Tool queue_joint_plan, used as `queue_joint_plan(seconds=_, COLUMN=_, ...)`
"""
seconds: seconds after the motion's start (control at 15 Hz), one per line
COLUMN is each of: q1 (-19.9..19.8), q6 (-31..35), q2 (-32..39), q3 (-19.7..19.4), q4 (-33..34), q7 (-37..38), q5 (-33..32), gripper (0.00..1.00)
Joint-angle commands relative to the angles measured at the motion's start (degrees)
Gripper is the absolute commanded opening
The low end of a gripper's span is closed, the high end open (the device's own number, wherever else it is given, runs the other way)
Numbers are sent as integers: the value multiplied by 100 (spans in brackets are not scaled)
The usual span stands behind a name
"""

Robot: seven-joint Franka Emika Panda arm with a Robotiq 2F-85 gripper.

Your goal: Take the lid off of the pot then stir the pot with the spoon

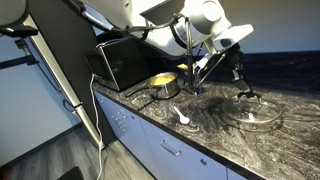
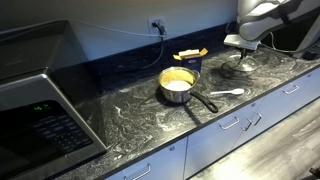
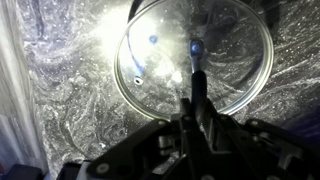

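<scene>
Item, the pot (image 2: 177, 86): we find it uncovered at mid-bench, nearer the back edge, yellow contents showing, handle angled toward the front edge; item, the lid (image 1: 256, 112): already off, held just above the stone toward the end of the bench far from the black appliance (image 2: 40, 110), well apart from the pot; item, the gripper (image 1: 243, 92): directly over the lid, its fingers (image 3: 192, 95) drawn together into one narrow stalk whose tips meet the knob (image 3: 195, 44), so we read it as clamped on the lid by that knob; item, the spoon (image 2: 228, 93): flat near the front edge, between pot and lid, untouched. We judge the step in hand to be setting the lid down and letting it go; to do it well we would part the jaws fully before rising, then lift straight up so the knob is not dragged and the glass does not skate on the stone; the spoon lies thin and low, so we would pinch it across its handle, and away from the front edge.
</scene>
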Motion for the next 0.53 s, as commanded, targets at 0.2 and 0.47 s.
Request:
queue_joint_plan(seconds=0.2, q1=31, q6=-296, q2=350, q3=-130, q4=584, q7=149, q5=249, gripper=4)
queue_joint_plan(seconds=0.47, q1=26, q6=-387, q2=502, q3=-139, q4=737, q7=136, q5=316, gripper=4)
